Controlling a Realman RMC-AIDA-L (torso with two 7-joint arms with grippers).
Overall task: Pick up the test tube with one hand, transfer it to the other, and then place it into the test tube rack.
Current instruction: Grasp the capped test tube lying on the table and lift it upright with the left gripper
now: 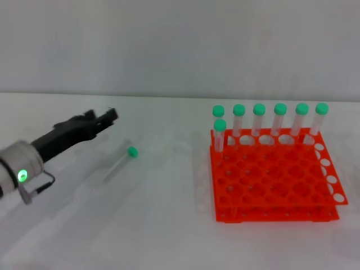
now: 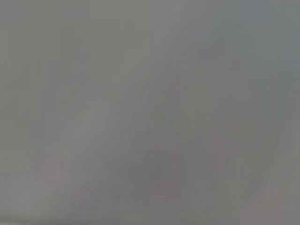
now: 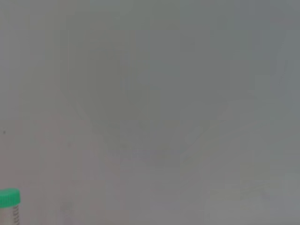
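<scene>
The test tube (image 1: pixel 119 162) lies flat on the white table, left of centre in the head view, with its mint-green cap (image 1: pixel 132 151) pointing to the far right. My left gripper (image 1: pixel 104 117), black on a silver wrist with a green light (image 1: pixel 22 175), hovers just left of and behind the tube, apart from it and holding nothing. The orange test tube rack (image 1: pixel 275 188) stands at the right with several green-capped tubes (image 1: pixel 259 119) along its back row. My right gripper is out of view. The right wrist view shows one capped tube top (image 3: pixel 9 198).
The white table (image 1: pixel 157 225) runs to a pale back wall. One more capped tube (image 1: pixel 220 132) stands at the rack's back left corner, a row in front of the others. The left wrist view shows only a grey blur.
</scene>
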